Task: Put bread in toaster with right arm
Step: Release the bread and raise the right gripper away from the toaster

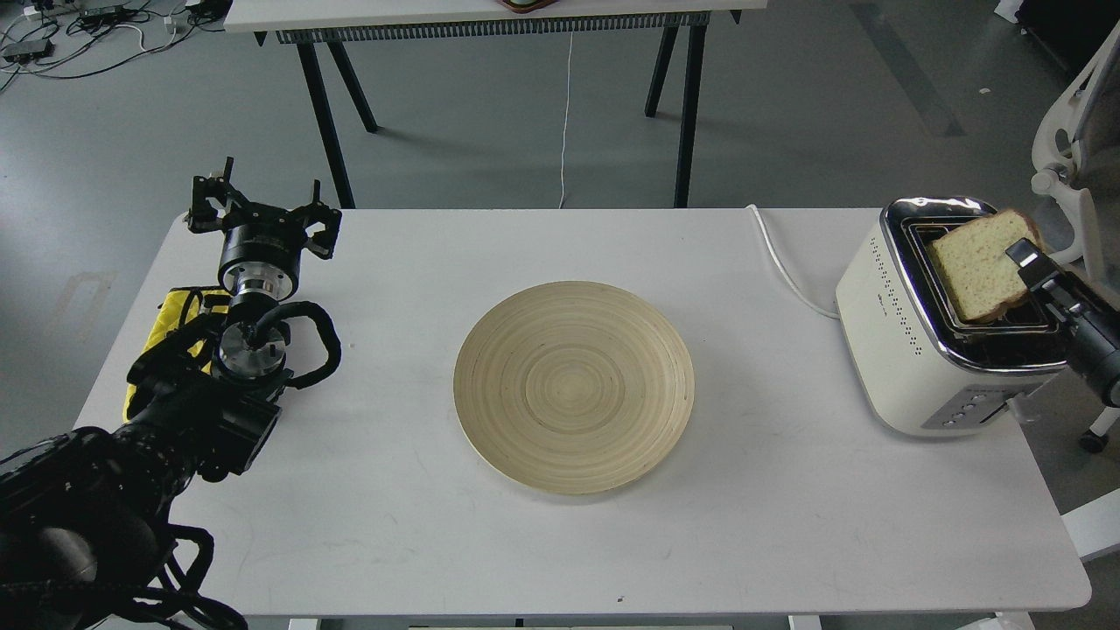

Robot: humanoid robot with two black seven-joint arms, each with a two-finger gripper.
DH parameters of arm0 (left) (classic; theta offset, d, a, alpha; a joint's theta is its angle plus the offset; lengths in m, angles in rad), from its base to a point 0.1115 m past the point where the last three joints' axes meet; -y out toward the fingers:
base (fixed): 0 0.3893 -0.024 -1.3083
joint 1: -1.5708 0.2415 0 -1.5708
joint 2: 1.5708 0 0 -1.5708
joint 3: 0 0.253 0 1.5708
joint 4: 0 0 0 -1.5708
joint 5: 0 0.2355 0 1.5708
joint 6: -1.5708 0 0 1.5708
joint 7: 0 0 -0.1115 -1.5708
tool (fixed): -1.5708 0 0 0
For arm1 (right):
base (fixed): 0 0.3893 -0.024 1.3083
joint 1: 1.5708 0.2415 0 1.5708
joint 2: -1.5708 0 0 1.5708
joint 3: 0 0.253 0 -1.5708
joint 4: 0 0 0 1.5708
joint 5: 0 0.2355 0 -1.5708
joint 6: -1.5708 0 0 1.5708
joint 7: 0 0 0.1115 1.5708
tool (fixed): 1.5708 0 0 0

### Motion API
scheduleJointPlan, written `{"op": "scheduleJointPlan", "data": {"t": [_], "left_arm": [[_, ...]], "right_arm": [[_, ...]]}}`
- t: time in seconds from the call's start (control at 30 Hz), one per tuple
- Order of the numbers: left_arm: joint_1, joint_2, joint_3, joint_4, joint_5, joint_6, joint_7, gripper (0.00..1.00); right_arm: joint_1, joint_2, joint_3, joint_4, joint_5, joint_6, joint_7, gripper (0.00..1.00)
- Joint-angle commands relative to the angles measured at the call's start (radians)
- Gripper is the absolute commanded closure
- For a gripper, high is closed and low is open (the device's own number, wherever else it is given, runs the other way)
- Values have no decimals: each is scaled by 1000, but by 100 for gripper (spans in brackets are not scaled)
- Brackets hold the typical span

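Observation:
The cream-white toaster (910,337) with a chrome top stands at the table's right edge. The bread (978,269), a tan slice with brown crust, is tilted with its lower edge in the toaster's nearer slot. My right gripper (1025,262) comes in from the right edge and is shut on the slice's right side. My left gripper (261,214) is open and empty over the table's far left, well away from the toaster.
A round bamboo plate (574,387) lies empty at the middle of the white table (761,525). A yellow item (179,315) lies under my left arm. The toaster's white cord (783,267) runs toward the back edge. A white chair (1072,166) stands at the right.

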Motion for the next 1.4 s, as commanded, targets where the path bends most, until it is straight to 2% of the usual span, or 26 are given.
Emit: {"op": "scheduleJointPlan", "data": {"t": [0.0,0.1,0.17,0.2,0.43,0.53,0.67,0.8,1.03,1.2,1.37], "left_arm": [[0,0,0,0,0,0,0,0],[0,0,0,0,0,0,0,0],[0,0,0,0,-2,0,0,0],[0,0,0,0,-2,0,0,0],[0,0,0,0,0,0,0,0],[0,0,0,0,-2,0,0,0],[0,0,0,0,-2,0,0,0],[0,0,0,0,0,0,0,0],[0,0,0,0,0,0,0,0],[0,0,0,0,-2,0,0,0],[0,0,0,0,0,0,0,0]], "right_arm": [[6,27,17,-6,6,-1,-1,36],[11,38,28,-3,12,-1,-1,21],[10,40,54,0,12,-1,-1,6],[10,38,66,2,13,-1,-1,4],[10,34,181,65,32,-1,-4,3],[5,52,273,114,140,-1,-3,3],[6,124,340,183,338,-1,6,2],[0,256,414,181,389,11,6,2],[-32,503,518,65,475,255,9,2],[-76,673,598,-142,564,538,51,2],[-144,753,681,-268,564,821,55,2]]}}
